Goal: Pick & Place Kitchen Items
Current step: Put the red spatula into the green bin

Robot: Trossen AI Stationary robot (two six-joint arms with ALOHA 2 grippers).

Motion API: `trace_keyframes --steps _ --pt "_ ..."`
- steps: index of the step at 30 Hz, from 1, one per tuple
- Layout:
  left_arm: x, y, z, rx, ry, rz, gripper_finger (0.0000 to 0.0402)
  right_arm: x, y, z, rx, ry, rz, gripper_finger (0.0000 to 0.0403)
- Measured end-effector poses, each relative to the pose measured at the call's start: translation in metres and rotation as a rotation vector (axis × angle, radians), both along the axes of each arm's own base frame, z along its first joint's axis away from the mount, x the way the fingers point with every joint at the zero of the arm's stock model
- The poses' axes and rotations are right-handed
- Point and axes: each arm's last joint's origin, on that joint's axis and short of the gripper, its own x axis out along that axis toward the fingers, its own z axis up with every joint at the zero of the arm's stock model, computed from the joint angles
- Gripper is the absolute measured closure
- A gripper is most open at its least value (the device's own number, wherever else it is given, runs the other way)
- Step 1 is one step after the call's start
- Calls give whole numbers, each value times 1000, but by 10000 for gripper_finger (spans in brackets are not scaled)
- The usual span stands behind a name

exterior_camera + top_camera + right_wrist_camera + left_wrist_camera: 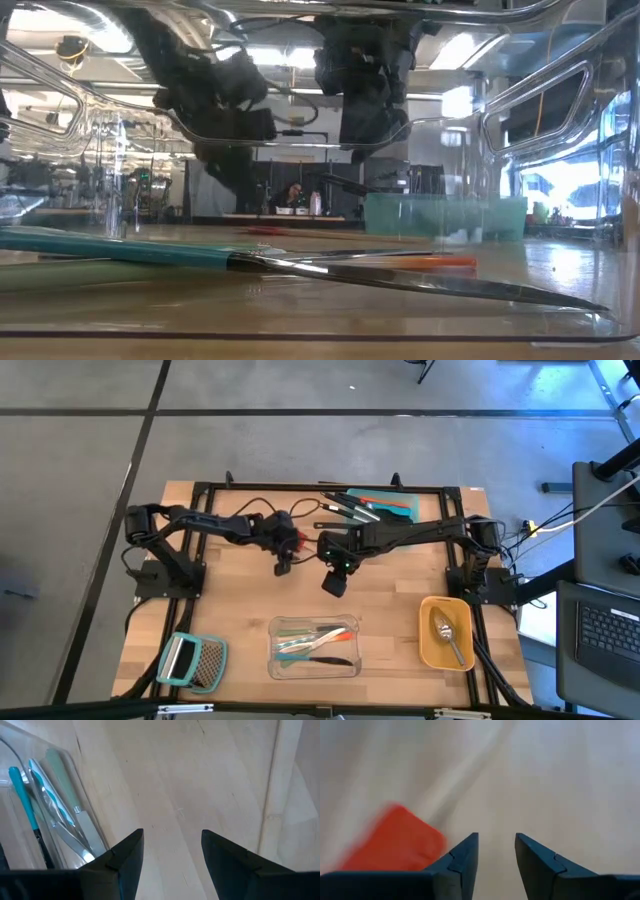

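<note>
Wooden table [240, 610], clear tray [282, 663], yellow bin [430, 650], grater [205, 663]

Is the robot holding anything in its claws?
No. The left claw is open beside a red thing, and the right claw is open over bare table.

A boxy metal grater with teal trim [192, 661] lies at the wooden table's [240, 595] near left corner. A laptop [607, 632] sits off to the right.
</note>
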Motion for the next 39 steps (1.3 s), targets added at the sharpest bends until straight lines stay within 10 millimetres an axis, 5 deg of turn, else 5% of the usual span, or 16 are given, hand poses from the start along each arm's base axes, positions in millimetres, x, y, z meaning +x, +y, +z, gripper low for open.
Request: trace_keyframes --steps 4,20,33,39 --pt "10 7 4 154 -86 34 277 0 1 0 1 0 1 201" --pt "52 46 -18 159 -31 -69 236 0 6 0 12 5 2 201" --pt "43 37 -28 31 164 -141 237 -2 6 -1 11 25 7 201" --pt "50 18 -29 -10 210 50 247 -2 6 -1 11 26 6 201"
